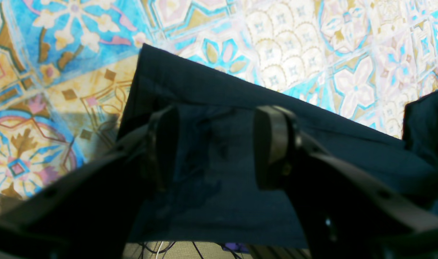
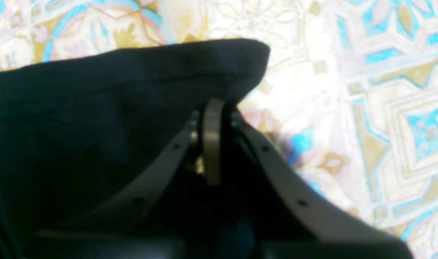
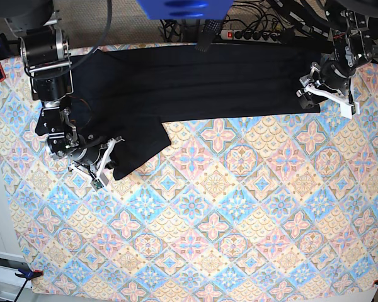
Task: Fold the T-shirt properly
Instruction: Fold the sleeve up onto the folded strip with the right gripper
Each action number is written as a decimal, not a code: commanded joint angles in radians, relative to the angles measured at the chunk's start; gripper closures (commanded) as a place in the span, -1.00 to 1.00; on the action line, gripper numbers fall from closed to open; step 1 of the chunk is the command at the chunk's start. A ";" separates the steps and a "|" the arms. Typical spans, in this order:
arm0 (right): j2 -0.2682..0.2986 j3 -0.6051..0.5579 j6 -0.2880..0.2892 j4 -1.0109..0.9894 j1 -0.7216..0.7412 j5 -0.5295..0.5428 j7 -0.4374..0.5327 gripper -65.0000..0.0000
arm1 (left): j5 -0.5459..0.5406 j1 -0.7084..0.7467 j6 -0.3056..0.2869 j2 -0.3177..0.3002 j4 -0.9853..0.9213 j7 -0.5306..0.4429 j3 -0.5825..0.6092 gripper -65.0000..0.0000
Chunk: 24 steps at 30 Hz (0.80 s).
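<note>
The left gripper (image 1: 215, 144) hangs with its two dark fingers (image 1: 273, 144) spread wide above the T-shirt (image 1: 219, 180), nothing between them. The black cloth's straight far edge slants across a tiled-pattern tablecloth (image 1: 312, 54) in blue, yellow and pink.

The T-shirt (image 3: 195, 85) was plain black and soft. It lay flat along the far side of the table as a long, wide strip from left to right. At the left end one part hung down toward the near side and ended in a slanted edge. The cloth looked smooth, with few wrinkles.
</note>
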 commanded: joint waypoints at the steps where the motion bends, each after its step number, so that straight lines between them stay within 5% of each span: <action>1: 0.003 -0.003 0.021 0.012 0.004 -0.006 -0.033 1.00 | -0.005 0.002 -0.003 -0.013 0.019 -0.013 -0.006 0.00; 6: 0.021 0.095 0.021 0.173 -0.076 -0.006 -0.039 0.99 | -0.005 0.001 -0.003 -0.013 0.019 -0.018 -0.006 0.01; 17: 0.023 0.299 0.024 0.745 -0.343 -0.004 -0.342 0.99 | -0.001 0.001 -0.003 -0.013 0.015 -0.021 -0.006 0.01; 24: 0.023 0.387 0.024 0.975 -0.545 -0.004 -0.394 0.99 | -0.001 0.001 -0.003 -0.013 0.014 -0.022 -0.006 0.01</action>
